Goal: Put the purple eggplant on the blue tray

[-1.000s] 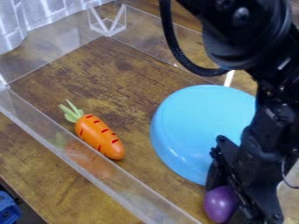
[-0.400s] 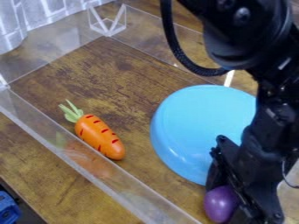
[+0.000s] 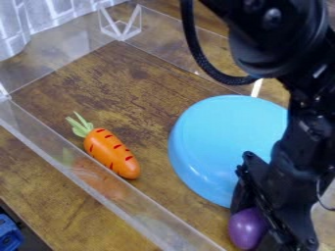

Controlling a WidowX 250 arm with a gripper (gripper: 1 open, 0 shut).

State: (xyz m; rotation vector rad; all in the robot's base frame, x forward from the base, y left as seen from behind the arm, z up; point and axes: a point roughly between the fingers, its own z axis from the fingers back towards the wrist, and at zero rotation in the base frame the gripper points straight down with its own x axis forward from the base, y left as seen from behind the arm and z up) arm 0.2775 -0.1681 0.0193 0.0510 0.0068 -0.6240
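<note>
- Counter: brown wood-grained surface, the largest element of the view; its position matches that in the earlier frames.
- Robot arm: black, entering from the upper right and extending down the right side, with a black cable looping beside it; a slight displacement is discernible relative to the earlier frames.
- Blue tray: round and light blue, right of center, unchanged in position. Its left edge borders bare counter; its right portion is overlapped by the arm.
- Transparent wall: runs diagonally from the left edge toward the bottom, passing just beside the carrot and ending near the eggplant. Open wood lies between the carrot and the tray, and above the carrot.
- End effector: black, at lower right, beside the near edge of the tray and partly in front of it. The fingers are dark and overlap one another in the view; whether they are wide or narrow, or grip the eggplant, cannot be told.
- Orange carrot: green-topped, lying left of the tray and apart from it, as before.
- Purple eggplant: at the bottom right, at the end effector and outside the tray's visible rim. One rounded, glossy part shows; the remainder is hidden by the dark fingers.
</note>
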